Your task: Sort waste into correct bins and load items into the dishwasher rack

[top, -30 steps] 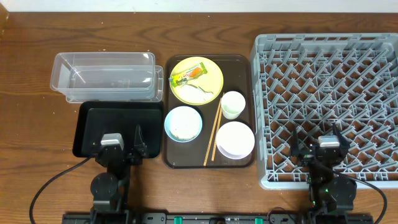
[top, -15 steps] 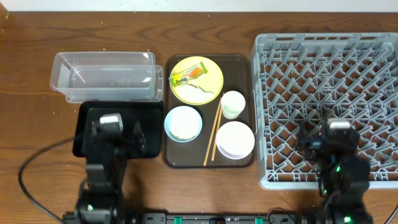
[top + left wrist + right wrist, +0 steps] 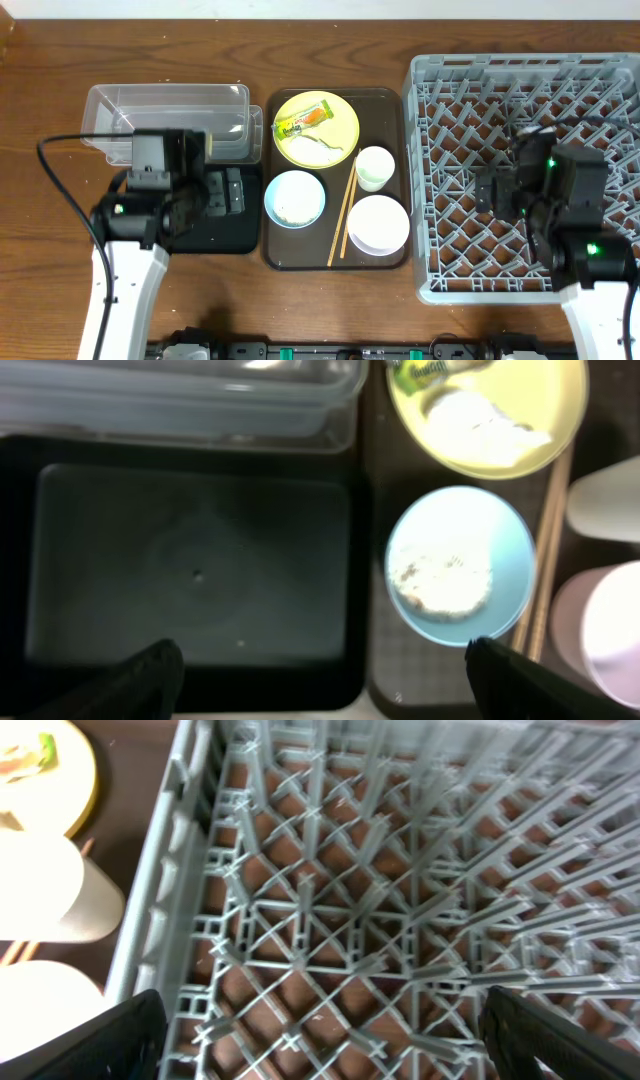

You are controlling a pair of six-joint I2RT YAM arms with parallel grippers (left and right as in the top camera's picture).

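Note:
The yellow plate carries the yellow-green wrapper and a white paper scrap. The light blue bowl holds rice grains. The white cup, white bowl and chopsticks lie beside them. My left gripper is open and empty above the black tray, left of the blue bowl. My right gripper is open and empty above the grey rack, near its left wall.
The dishes sit on a brown serving tray. The clear tub stands behind the black tray. Cables trail from both arms over the table's front.
Both arms have lifted from the front edge and moved away from it. The left gripper is now over the black tray, the right over the rack. Both stay open.

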